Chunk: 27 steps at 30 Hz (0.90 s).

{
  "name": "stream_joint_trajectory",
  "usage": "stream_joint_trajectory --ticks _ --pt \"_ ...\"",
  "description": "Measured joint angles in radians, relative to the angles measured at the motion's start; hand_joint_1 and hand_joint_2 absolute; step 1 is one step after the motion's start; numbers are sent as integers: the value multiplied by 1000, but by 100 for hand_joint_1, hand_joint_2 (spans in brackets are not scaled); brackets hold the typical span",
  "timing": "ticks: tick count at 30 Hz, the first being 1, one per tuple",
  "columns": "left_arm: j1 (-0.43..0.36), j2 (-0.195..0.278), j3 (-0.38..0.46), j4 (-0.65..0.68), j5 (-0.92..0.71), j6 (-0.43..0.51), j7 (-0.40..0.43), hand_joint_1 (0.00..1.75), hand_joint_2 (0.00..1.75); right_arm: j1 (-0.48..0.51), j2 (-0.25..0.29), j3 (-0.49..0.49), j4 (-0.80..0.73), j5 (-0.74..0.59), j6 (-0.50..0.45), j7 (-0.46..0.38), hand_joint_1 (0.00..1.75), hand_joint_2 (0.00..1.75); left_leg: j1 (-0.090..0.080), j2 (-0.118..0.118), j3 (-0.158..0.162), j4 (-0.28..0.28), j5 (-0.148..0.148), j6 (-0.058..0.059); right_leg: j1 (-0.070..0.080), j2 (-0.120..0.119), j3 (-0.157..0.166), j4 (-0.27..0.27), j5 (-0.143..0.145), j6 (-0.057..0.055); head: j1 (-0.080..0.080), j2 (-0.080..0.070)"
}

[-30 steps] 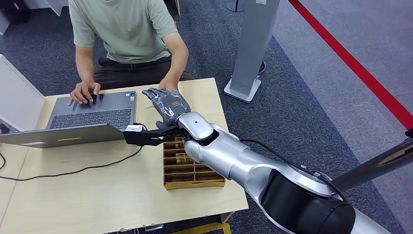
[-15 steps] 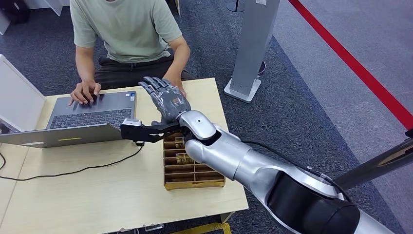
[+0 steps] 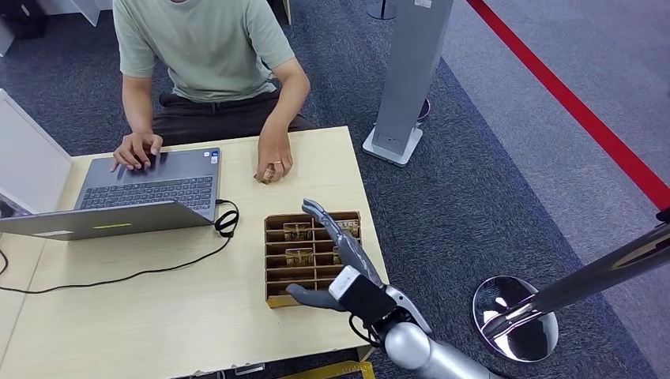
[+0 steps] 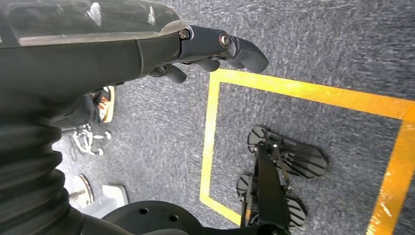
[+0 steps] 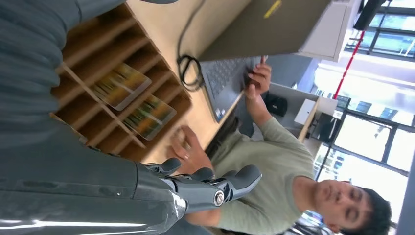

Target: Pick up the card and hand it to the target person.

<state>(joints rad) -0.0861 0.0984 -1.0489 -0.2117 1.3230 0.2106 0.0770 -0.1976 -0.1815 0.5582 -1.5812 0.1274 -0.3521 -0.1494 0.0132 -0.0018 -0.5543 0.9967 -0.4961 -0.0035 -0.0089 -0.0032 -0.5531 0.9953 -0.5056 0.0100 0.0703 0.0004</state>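
Head view: right hand (image 3: 341, 264) hovers empty over card tray (image 3: 274, 268).

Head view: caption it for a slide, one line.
Robot's right hand hovers open above the cardboard card tray while the seated person holds a card beside the laptop.

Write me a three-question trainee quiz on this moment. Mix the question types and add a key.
1. True or false: the right hand holds a card in its fingers.
2. The divided cardboard box stands on: A) the wooden table; B) the carpet; C) a chair.
3. Fill in: one person's hand rests on the touchpad area of a ____.

Key: 1 false; 2 A; 3 laptop.
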Motion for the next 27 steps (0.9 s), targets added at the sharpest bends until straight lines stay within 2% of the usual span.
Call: stream_joint_trajectory --ticks 4,8,18,27 --pt "-1 0 1 0 3 8 -5 0 175 139 -16 -39 -22 -90 34 -53 0 175 0 0 0 0 0 0 0 0 0 0 0 0 0 0" --pt "-3 0 1 0 3 11 -4 0 175 200 -18 -43 -1 -146 46 -92 0 175 0 0 0 0 0 0 0 0 0 1 0 0 0 0" --pt "-8 0 1 0 3 8 -19 0 175 204 -14 -41 36 -120 39 -111 0 175 0 0 1 0 1 0 0 0 1 1 0 0 0 0" --pt "-8 0 1 0 1 10 5 0 175 202 -7 -45 45 -97 42 -117 0 175 0 0 1 0 1 0 0 0 0 1 0 0 0 0"
